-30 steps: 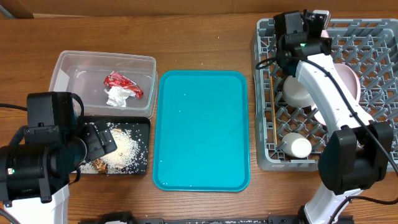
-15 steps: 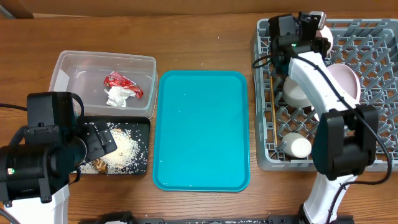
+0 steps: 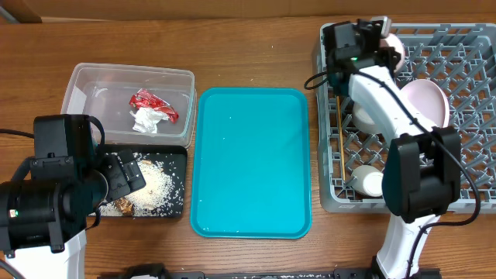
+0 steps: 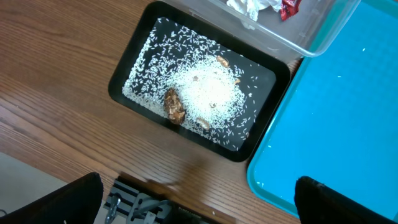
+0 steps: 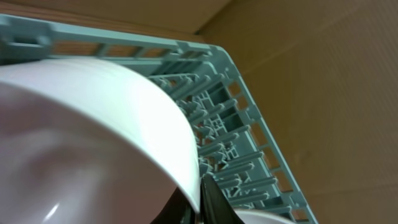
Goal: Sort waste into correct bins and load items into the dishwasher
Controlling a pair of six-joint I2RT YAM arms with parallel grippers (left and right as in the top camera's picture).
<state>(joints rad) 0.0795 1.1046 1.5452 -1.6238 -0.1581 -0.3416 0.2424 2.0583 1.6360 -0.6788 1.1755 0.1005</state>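
You are swinging the right arm's wrist leftward along the far edge of the dish rack [image 3: 473,54]. Over the last second it is drifting from above the far rows toward the rack's far-left corner, and the right gripper [image 3: 384,39] is carrying a white dish [image 3: 394,43] along with it. In the right wrist view the two dark fingers are pinching the rim of that white dish [image 5: 93,124], with the rack's pegs showing just behind it, so the dish is hanging over the rack and not yet seated. You cannot tell from these views which of the dishes it is. Nothing else is moving: the plate [image 3: 428,101], a small white bowl [image 3: 364,112], another bowl [image 3: 369,182] and the chopsticks [image 3: 339,132] are all lying in the rack. The red wrapper [image 3: 153,103] and tissue [image 3: 146,122] are sitting in the clear tub [image 3: 85,81], and the rice scraps [image 3: 155,186] are in the black tray [image 3: 180,159]. The teal tray [image 3: 252,163] is showing nothing on it. Your left gripper [image 4: 199,205] is hanging spread wide and empty above the black tray. By the look of it the sorting is finished, and this dish is likely the last piece you are placing
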